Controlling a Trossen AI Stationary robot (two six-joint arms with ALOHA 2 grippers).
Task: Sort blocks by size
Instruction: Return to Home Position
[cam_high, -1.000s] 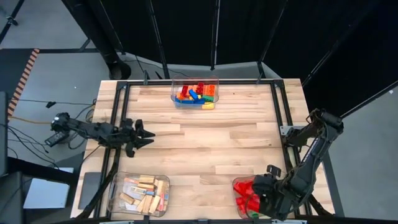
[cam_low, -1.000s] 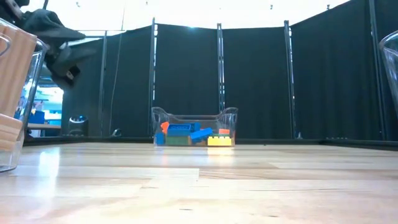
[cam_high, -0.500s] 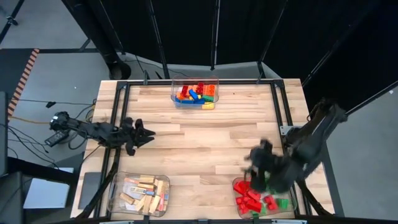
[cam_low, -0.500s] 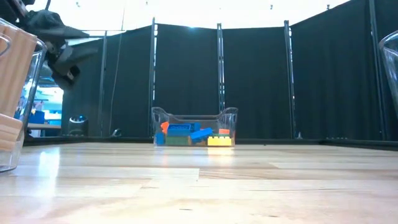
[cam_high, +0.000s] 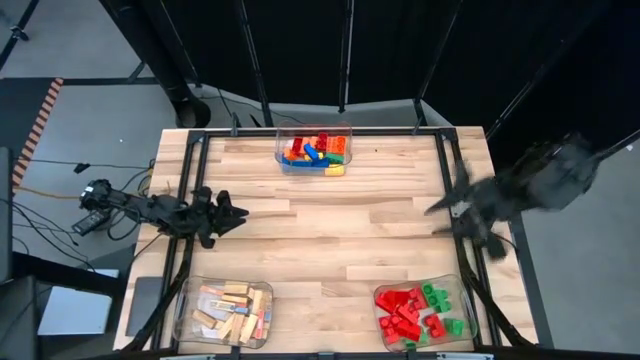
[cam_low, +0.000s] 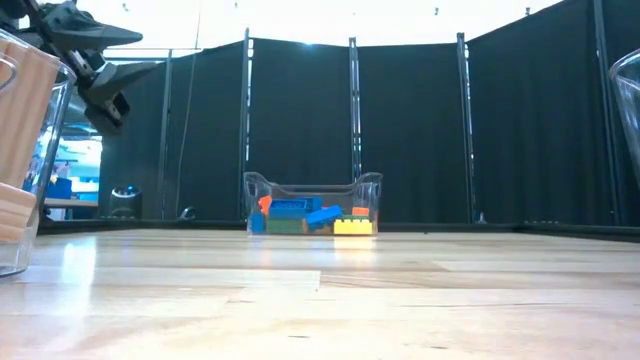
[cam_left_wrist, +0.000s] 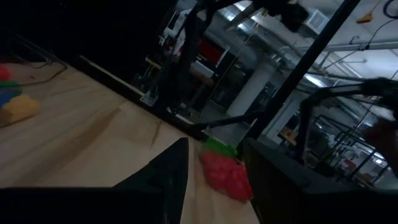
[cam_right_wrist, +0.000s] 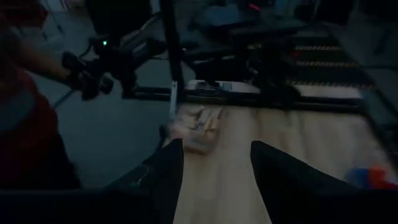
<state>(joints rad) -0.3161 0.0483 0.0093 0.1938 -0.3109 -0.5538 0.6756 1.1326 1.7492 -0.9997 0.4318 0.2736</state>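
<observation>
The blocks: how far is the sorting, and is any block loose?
Done (high view): wooden bars in the lower left bin, red and green bricks in the lower right bin, mixed bricks in the top bin; no block loose on the table. In hand: nothing; left fingers at the left edge and right fingers at the right edge are open, empty. Left: probably just parking.
</observation>
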